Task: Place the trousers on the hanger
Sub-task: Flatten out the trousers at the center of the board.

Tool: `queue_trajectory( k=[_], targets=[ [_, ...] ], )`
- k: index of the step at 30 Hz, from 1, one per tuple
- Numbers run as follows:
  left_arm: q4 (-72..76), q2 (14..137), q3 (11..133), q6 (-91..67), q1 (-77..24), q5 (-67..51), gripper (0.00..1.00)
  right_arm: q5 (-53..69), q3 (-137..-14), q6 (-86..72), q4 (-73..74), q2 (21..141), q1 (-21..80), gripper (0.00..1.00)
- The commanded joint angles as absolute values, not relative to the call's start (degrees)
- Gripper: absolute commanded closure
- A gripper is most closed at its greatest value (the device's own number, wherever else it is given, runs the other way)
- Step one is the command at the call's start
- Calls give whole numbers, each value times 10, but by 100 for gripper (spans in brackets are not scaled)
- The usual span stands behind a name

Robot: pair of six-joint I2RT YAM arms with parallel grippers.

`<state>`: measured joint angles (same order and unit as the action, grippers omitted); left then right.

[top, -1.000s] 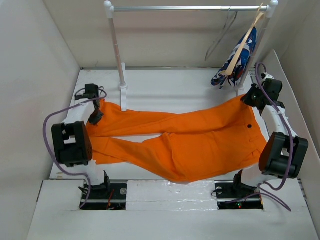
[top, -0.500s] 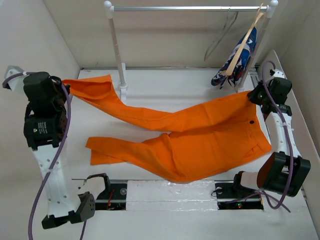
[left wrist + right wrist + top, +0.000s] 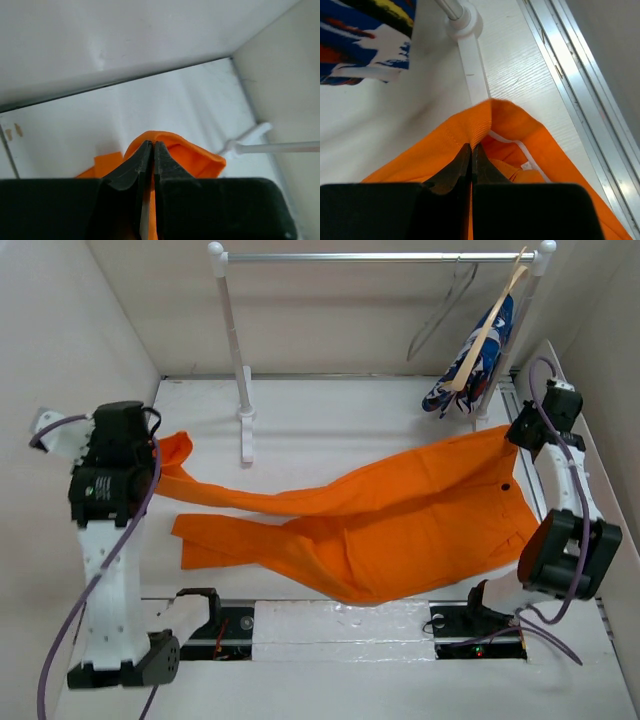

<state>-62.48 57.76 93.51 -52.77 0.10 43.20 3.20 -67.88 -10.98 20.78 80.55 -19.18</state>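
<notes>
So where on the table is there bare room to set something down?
The far strip of table, between the rack's left post and the patterned garment, behind the trousers, is bare. Crowded: the right edge, where the right end effector holds them, and the middle.

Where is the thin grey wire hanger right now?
In the top view, the thin grey wire hanger hangs from the metal rail at the far right, just left of the wooden hanger carrying the blue patterned garment.
</notes>
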Motion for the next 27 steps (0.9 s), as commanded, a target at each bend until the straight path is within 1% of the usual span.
queue_trajectory(
  k=[1, 2, 3, 4, 6, 7, 8, 9, 10, 12, 14, 15, 17, 18, 19, 20, 22, 25, 26, 27],
  targets=[
    [-529, 670, 891, -502, 17, 477, 100, 4, -740, -119, 157, 867, -194, 100],
    [-511, 689, 905, -488, 37, 459, 100, -13, -772, -115, 160, 894, -189, 100],
    [-486, 715, 937, -463, 69, 402, 100, -18, -787, -113, 163, 905, -189, 100],
    [-473, 770, 961, -456, 76, 396, 100, -20, -801, -111, 171, 916, -189, 100],
    [-448, 829, 1028, -431, 76, 370, 100, -21, -826, -105, 173, 933, -184, 100],
    [-452, 895, 1054, -425, 76, 364, 100, -17, -824, -102, 159, 933, -184, 100],
    [-471, 930, 1087, -427, 76, 361, 100, -16, -821, -99, 152, 931, -184, 100],
    [-491, 964, 1146, -431, 83, 343, 100, -13, -810, -98, 146, 919, -184, 100],
    [-524, 1009, 1165, -435, 88, 332, 100, -7, -803, -96, 136, 909, -184, 100],
    [-523, 1022, 1159, -430, 88, 312, 100, -4, -775, -93, 120, 880, -184, 100],
    [-486, 979, 1116, -431, 95, 299, 100, 12, -752, -88, 105, 814, -168, 100],
    [-486, 978, 1097, -432, 95, 296, 100, 5, -751, -84, 105, 814, -168, 100],
    [-446, 905, 1053, -432, 95, 281, 100, 4, -720, -76, 107, 757, -156, 100],
    [-435, 875, 1011, -432, 95, 278, 100, 4, -707, -76, 107, 735, -146, 100],
    [-418, 814, 995, -449, 95, 278, 100, -14, -681, -80, 107, 715, -139, 100],
    [-408, 788, 980, -456, 95, 271, 100, -14, -676, -81, 118, 682, -139, 100],
    [-431, 736, 993, -487, 95, 284, 100, -25, -682, -69, 156, 666, -123, 100],
    [-473, 694, 1051, -487, 95, 309, 100, -28, -707, -35, 207, 641, -117, 100],
    [-490, 687, 1068, -484, 87, 324, 100, -52, -729, -20, 222, 634, -105, 100],
    [-504, 679, 1084, -484, 62, 378, 100, -66, -741, -13, 239, 629, -99, 100]
  ],
)
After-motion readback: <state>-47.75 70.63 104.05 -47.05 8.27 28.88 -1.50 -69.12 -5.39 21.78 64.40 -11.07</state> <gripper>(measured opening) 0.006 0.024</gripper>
